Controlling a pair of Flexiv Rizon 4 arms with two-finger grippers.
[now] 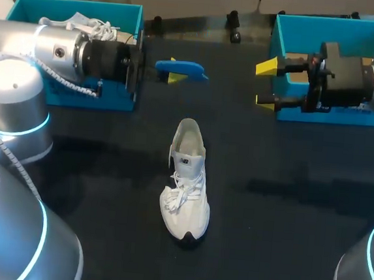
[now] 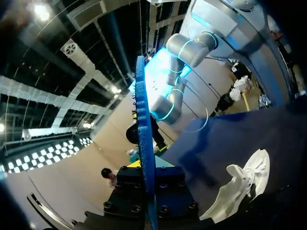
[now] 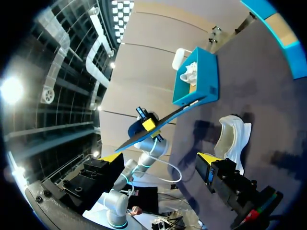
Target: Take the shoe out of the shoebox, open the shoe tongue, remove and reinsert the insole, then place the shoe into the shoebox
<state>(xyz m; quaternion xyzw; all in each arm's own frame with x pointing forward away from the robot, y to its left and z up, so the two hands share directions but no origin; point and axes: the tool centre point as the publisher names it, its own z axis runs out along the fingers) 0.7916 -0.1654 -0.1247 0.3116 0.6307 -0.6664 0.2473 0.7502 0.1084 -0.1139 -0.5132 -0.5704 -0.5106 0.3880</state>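
Observation:
A white shoe (image 1: 187,179) lies on the dark table (image 1: 286,207) at the middle, its opening toward the far side. The shoe (image 2: 244,184) shows beside the left gripper and the shoe (image 3: 232,139) ahead of the right one. My left gripper (image 1: 172,73) hovers behind the shoe, shut on a blue insole (image 1: 182,68). The left wrist view shows the insole (image 2: 143,139) edge-on, rising from between that gripper's (image 2: 148,189) fingers. My right gripper (image 1: 267,85) hangs open and empty to the right of the insole. Past my right gripper (image 3: 158,160) the insole (image 3: 163,120) is in view.
A teal shoebox (image 1: 74,6) at the back left holds another white shoe (image 1: 86,23); this box (image 3: 196,79) also shows beyond the insole. A second teal shoebox (image 1: 341,26) stands at the back right, behind my right arm.

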